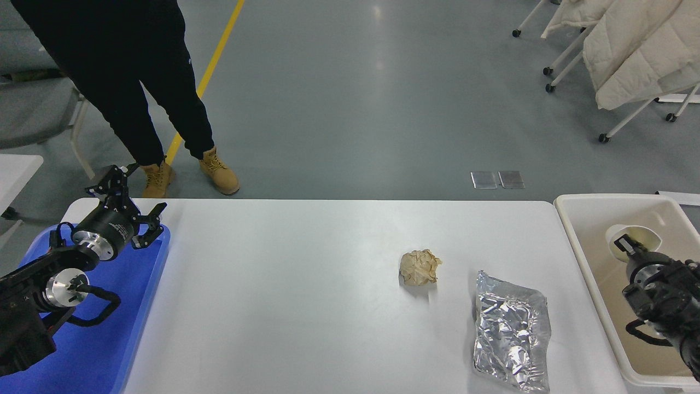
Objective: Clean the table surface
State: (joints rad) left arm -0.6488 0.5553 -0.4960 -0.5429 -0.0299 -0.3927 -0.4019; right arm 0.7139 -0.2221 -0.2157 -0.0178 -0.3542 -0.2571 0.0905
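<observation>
The white table surface (306, 312) holds a crumpled tan paper ball (419, 267) right of the middle and a crinkled silver foil bag (511, 331) at the front right. My right gripper (625, 247) reaches in from the lower right over the cream bin (574, 235). It is shut on a white paper cup (637, 236), which lies tilted low inside the bin. My left gripper (131, 205) is parked open and empty over the far end of the blue tray (98, 350) at the lower left.
A person in black trousers and tan boots (219, 171) stands on the floor beyond the table's far left corner. Wheeled racks hung with white coats (629, 49) stand at the top right. A second white table's edge (16, 164) shows at the far left.
</observation>
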